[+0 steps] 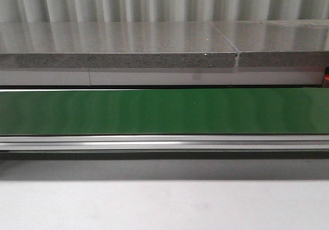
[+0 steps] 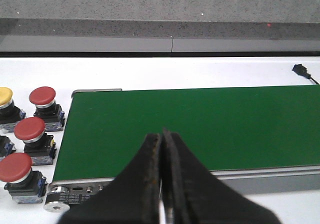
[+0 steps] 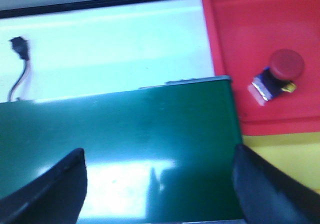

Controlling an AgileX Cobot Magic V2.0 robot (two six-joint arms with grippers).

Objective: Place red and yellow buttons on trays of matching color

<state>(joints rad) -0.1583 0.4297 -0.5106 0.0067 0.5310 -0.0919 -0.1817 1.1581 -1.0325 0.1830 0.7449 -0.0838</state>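
Front view gives you only the scene: green conveyor belt [image 1: 164,111] running the full width, aluminium rail [image 1: 164,142] along its near edge, white table [image 1: 164,204] in front. Behind the belt, a grey speckled stone ledge [image 1: 118,53] with a seam right of centre, then a corrugated metal wall [image 1: 154,1]. No arms or buttons there.

Left wrist view, left to right:
- One yellow button [image 2: 5,96] at the frame edge, cut off.
- Three red buttons on the white surface, just off the belt's end: [image 2: 42,96], [image 2: 29,129], [image 2: 15,167]. All upright on dark switch bodies, close together, not on any tray.
- Belt end roller [image 2: 56,206] beside the nearest red one.
- Left gripper [image 2: 161,149] over the belt's near edge, fingers pressed together, nothing between them.
- Small black connector with lead [image 2: 300,70] on the white surface beyond the belt's far right.

Right wrist view (blurred):
- Black connector on wires [image 3: 20,49] on the white table.
- Right gripper [image 3: 160,184] spread wide over the belt, holding nothing.
- Red tray [image 3: 225,59] past the belt end, one red button [image 3: 280,74] standing upright in it.
- Yellow tray [image 3: 285,159] touching the red tray's edge; you see only part of it, no button on that part.
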